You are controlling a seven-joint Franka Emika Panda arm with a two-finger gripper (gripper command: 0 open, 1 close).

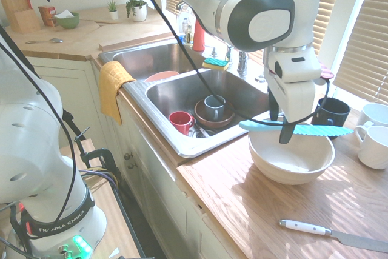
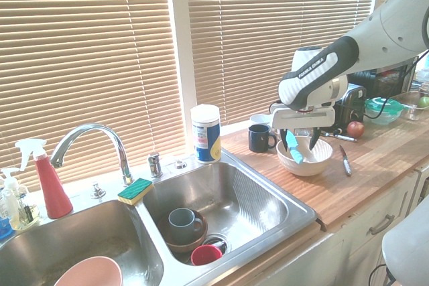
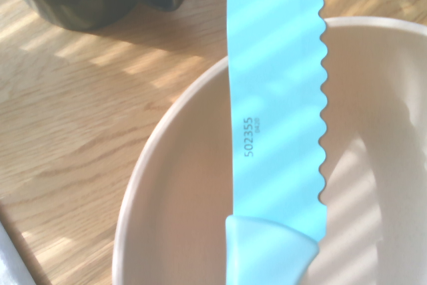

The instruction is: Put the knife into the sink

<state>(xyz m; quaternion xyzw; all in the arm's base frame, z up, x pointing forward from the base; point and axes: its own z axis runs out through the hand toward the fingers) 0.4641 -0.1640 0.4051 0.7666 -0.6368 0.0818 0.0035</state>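
The teal knife [image 1: 321, 130] lies across the top of the white bowl [image 1: 291, 165] on the wooden bench [image 1: 230, 180], beside the sink [image 1: 154, 119]. Its handle end points toward the sink and its blade reaches toward the black mug [image 1: 332, 112]. The pincer [image 2: 299, 140] is open, one finger on each side of the knife, and nothing is gripped.

The knife looks like plastic all through, so I would expect it to be light and fairly stiff, with a little bend in the long blade. It should not be fragile, but the smooth faces could slip, and a poor hold might let it swing or roll round in the fingers. The best place to take it is the handle [image 3: 267, 251], close to where it meets the blade; that part looks thicker and should be near the balance point. The wavy edge [image 3: 322, 125] gives a poorer seat, and squeezing on it could twist the knife.

Closing evenly from both sides should keep it from being pushed off the bowl, which might tip or slide if the fingers press down on it. Once held, the knife wants a straight lift clear of the bowl's rim, then a level carry over to the basin, with the long blade kept away from the mugs
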